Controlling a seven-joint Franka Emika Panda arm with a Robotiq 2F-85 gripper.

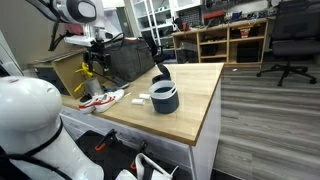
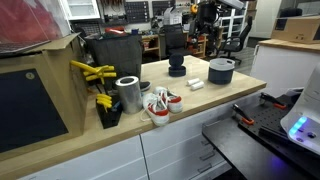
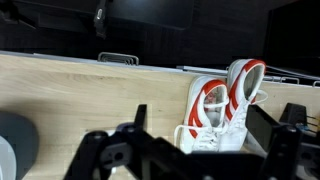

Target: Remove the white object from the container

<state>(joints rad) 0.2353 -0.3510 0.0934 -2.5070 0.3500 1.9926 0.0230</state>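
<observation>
The dark round tub (image 1: 166,100) stands near the middle of the wooden table and shows in both exterior views (image 2: 221,71). A pale patch shows at its open top; I cannot make out its shape. Two small white cylinders lie on the table beside the tub, also seen in an exterior view (image 2: 194,85). My gripper (image 1: 98,44) hangs high above the table's far side, well away from the tub (image 2: 206,16). In the wrist view its dark fingers (image 3: 200,115) are spread apart and empty, above a pair of white-and-red shoes. The tub is at the left edge of the wrist view.
White-and-red shoes (image 1: 101,99) (image 2: 160,104) (image 3: 225,105) lie at the table edge. A black round object (image 1: 160,73) (image 2: 177,68) stands behind the tub. A silver can (image 2: 128,94) and yellow clamps (image 2: 92,72) stand near a cardboard box (image 1: 62,72).
</observation>
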